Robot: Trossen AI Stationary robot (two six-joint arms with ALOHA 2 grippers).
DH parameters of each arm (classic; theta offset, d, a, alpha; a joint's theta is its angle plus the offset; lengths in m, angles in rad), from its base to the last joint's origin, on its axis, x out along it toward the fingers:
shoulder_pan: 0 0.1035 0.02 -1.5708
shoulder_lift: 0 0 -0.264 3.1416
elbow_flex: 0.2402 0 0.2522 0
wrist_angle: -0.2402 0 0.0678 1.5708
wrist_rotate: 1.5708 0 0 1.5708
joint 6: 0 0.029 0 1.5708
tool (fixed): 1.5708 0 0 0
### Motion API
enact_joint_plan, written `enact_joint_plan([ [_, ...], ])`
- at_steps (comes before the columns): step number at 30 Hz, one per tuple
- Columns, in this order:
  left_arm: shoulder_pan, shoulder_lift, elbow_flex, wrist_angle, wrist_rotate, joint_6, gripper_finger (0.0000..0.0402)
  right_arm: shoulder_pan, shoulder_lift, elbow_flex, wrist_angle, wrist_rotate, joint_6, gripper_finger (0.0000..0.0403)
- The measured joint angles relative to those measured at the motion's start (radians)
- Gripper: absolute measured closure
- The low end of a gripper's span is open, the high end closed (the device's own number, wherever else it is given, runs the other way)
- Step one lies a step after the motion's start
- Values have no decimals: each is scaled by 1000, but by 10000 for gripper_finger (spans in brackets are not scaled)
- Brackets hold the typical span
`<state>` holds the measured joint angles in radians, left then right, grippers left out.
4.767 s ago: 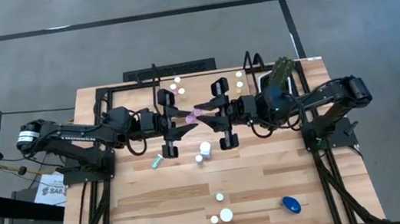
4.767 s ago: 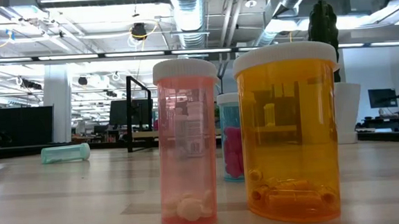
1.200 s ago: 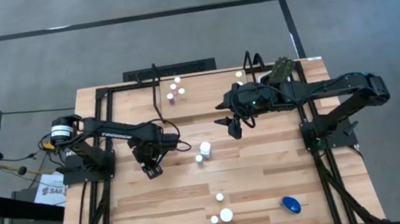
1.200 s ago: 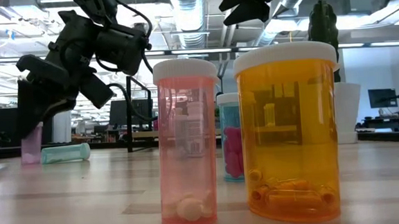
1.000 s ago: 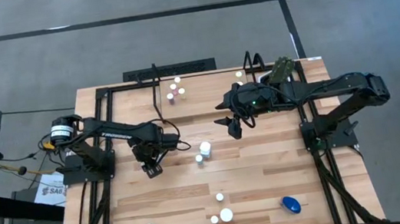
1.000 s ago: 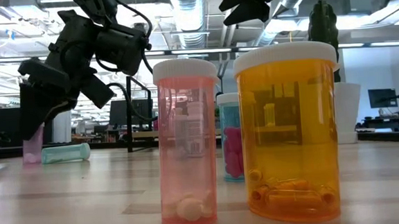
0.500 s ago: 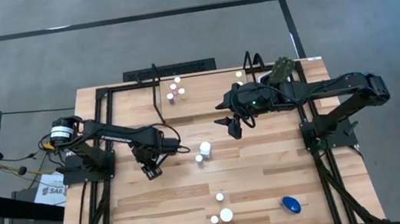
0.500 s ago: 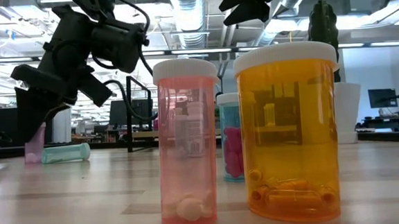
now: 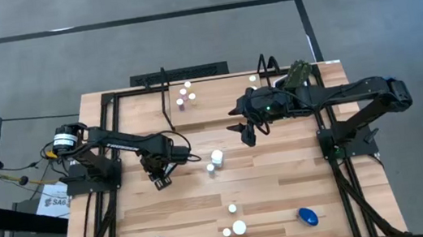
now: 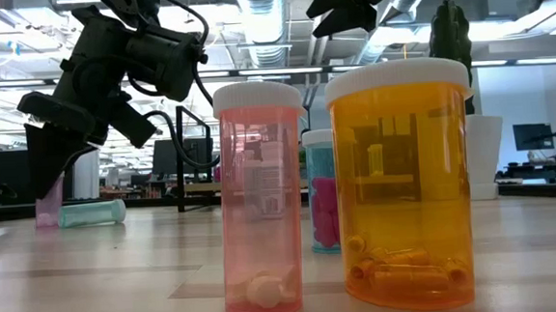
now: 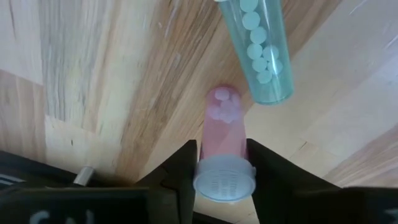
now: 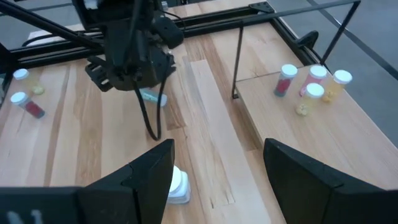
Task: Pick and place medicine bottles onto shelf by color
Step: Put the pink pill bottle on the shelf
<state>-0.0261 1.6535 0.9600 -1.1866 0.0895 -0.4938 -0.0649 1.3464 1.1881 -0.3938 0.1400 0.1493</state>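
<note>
A small pink bottle [image 11: 222,134] with a white cap stands upright on the wooden table, left of centre. My left gripper [image 9: 158,179] reaches down over it and is shut on it. Just beyond it a teal bottle [image 11: 258,50] lies on its side. In the low view the pink bottle [image 10: 49,202] shows under that gripper [image 10: 48,156], beside the teal bottle [image 10: 91,214]. My right gripper [image 9: 247,136] hangs open above the table's middle, with nothing between its fingers [image 12: 149,177]. The shelf [image 12: 298,127] at the far edge carries several bottles [image 12: 314,84]. My left gripper pinches the pink bottle's neck just under the white cap [image 11: 224,163] between its two fingers [image 11: 185,163]. The fingers come from above, pointing steeply down. The bottle stays upright with its bottom on the table.
Two white-capped bottles [image 9: 215,160] stand at the table's middle. More bottles [image 9: 237,227] and a blue one [image 9: 308,217] sit near the front edge. A potted plant [image 9: 297,74] stands at the far right. A pink [image 10: 262,205], a teal [image 10: 321,197] and an orange bottle [image 10: 406,187] crowd the low camera.
My left gripper has turned a long way at the wrist over the pink bottle. The bottle still stands in the same spot on the table.
</note>
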Motion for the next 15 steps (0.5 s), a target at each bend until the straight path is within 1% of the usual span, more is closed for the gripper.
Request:
enact_joint_plan([
  [3,0,0,8,-12,-1,0,307,-23,-16,-1,-31,0,-17,133],
  [6,0,0,49,-38,-17,8,308,-54,-36,-1,-70,0,-26,133],
  [11,2,-1,164,-136,-81,44,302,-105,-61,0,-151,0,-29,133],
  [15,21,-1,269,-163,-95,86,302,-144,-58,0,-222,0,-52,133],
])
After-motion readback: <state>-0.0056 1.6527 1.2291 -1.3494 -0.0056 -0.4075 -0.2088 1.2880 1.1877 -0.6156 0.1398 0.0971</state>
